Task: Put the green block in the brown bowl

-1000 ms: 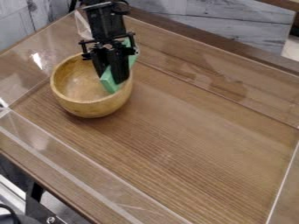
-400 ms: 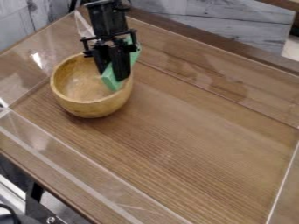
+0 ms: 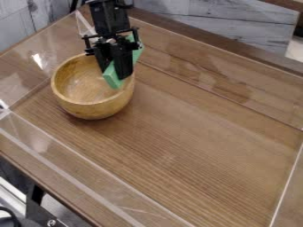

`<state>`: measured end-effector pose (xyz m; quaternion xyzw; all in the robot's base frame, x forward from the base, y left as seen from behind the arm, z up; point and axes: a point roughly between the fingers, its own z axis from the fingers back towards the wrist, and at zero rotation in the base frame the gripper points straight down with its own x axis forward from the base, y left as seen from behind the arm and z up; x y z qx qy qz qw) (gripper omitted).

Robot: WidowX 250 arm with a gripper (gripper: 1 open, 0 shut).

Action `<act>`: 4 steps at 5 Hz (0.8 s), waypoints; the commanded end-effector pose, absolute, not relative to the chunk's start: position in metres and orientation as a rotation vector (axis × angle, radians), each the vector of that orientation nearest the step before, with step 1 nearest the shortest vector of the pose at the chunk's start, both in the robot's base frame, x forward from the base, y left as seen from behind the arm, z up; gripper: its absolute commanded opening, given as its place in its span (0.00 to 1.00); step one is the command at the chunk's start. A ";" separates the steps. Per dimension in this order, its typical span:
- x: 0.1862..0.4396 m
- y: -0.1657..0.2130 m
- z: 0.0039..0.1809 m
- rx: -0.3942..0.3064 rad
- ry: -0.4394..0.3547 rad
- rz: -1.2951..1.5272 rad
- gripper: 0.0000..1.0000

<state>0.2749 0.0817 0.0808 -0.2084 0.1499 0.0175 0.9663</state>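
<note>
Green block (image 3: 112, 76), matte and straight-edged, sits pinched in my gripper (image 3: 115, 64), fingers pressed in on it; it slants, one end showing up beside the dark fingers, the other reaching down below them toward the brown bowl (image 3: 90, 108); whether that low end touches the wood I can't tell from this angle. Bowl lies just under and to the near side of the gripper, its golden inside open below the fingers; block is over the far rim side of it, by the look.

Handling, my call: light, stiff, no give, so squeeze won't hurt it; not fragile; matte faces should grip fine, slipping unlikely, but a tilted bar can pivot between the fingers if an end knocks the rim. Best hold is across the narrow width, flat on the long sides, near the middle; ends are poor, they'd let it swing. Bowl looks thick-walled, solid, likely the heavier of the two; no need to grab it, a nudge might still slide it on the table (image 3: 190, 133). Next, I'd ease toward the bowl's middle, low, then let go; dropping on the rim risks a tumble outside.
</note>
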 end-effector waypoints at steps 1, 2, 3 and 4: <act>0.284 0.085 0.098 -0.404 0.240 0.019 0.00; 0.284 0.086 0.098 -0.408 0.242 0.017 0.00; 0.284 0.086 0.099 -0.412 0.243 0.015 0.00; 0.284 0.087 0.099 -0.417 0.245 0.014 0.00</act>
